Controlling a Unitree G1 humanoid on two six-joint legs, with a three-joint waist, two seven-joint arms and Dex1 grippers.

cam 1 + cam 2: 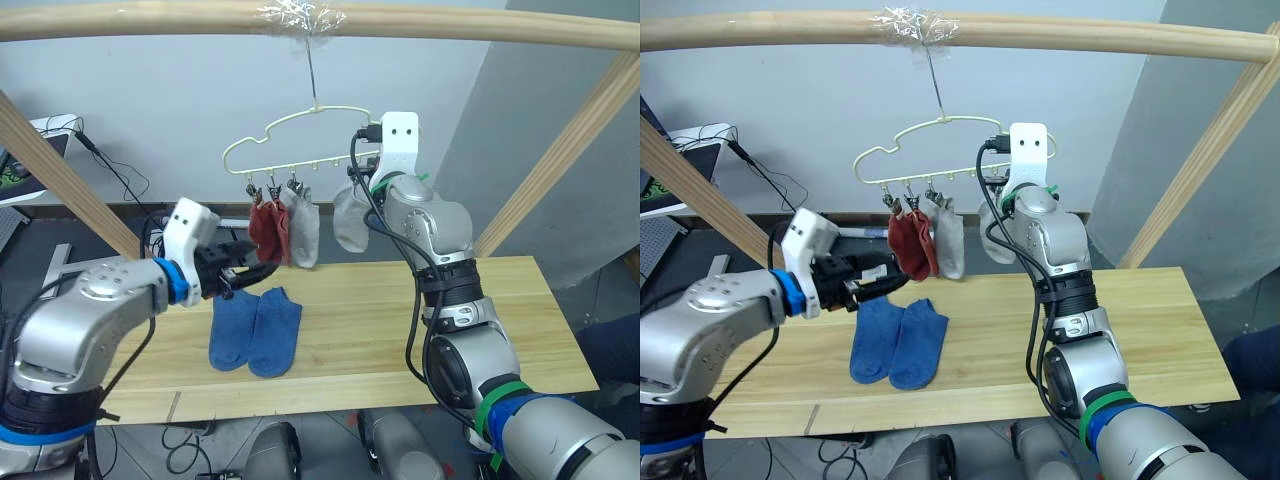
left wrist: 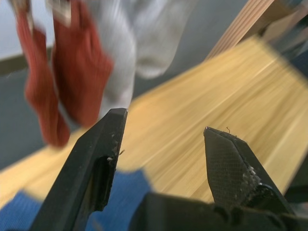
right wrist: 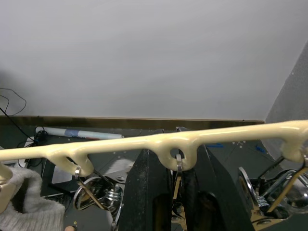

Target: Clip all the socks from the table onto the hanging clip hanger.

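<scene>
The pale-yellow clip hanger (image 1: 300,140) hangs by its hook from the top pole. Two rust red socks (image 1: 265,230) and a light grey sock (image 1: 303,232) hang from its clips. Another grey sock (image 1: 350,222) hangs at the right end, its top hidden behind my right arm. Two blue socks (image 1: 255,330) lie side by side on the table (image 1: 480,300). My left gripper (image 1: 245,272) hovers open and empty just above the blue socks, beside the red ones. My right gripper (image 3: 178,178) is raised under the hanger bar, its fingers shut on a metal clip (image 3: 178,166).
A round wooden pole (image 1: 450,20) spans the top, with slanted poles at left (image 1: 60,180) and right (image 1: 560,160). Cables and a device (image 1: 25,160) sit behind the table at left. Bare tabletop extends to the right of the blue socks.
</scene>
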